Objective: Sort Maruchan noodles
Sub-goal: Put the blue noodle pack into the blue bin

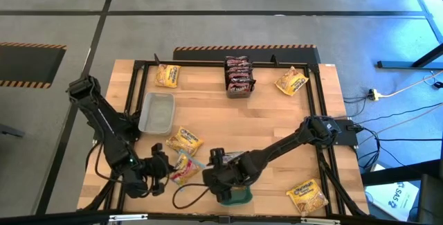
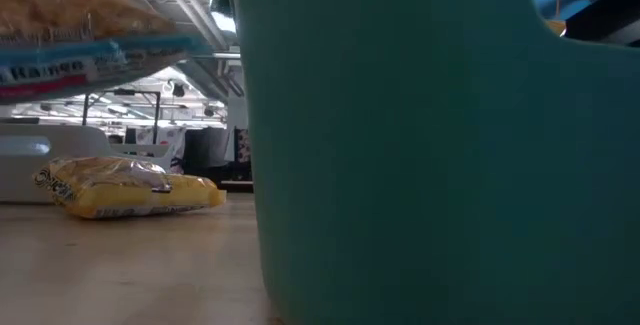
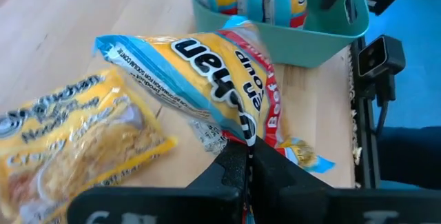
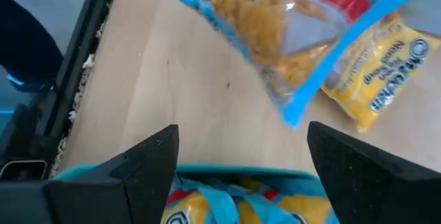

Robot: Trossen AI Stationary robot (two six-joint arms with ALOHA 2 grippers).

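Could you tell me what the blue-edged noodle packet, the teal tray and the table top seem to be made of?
Blue-edged noodle packet: thin glossy printed plastic film, judging by its crinkles and a clear patch showing noodles; it is pinched by the left gripper. Teal tray: probably moulded plastic, smooth and matte with rounded rims. Table top: pale wood, likely plywood or butcher block, with visible grain.

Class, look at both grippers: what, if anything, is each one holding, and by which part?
The left gripper is shut on the blue-edged ramen packet, pinching one edge of its wrapper. The right gripper is open above the teal tray and holds nothing.
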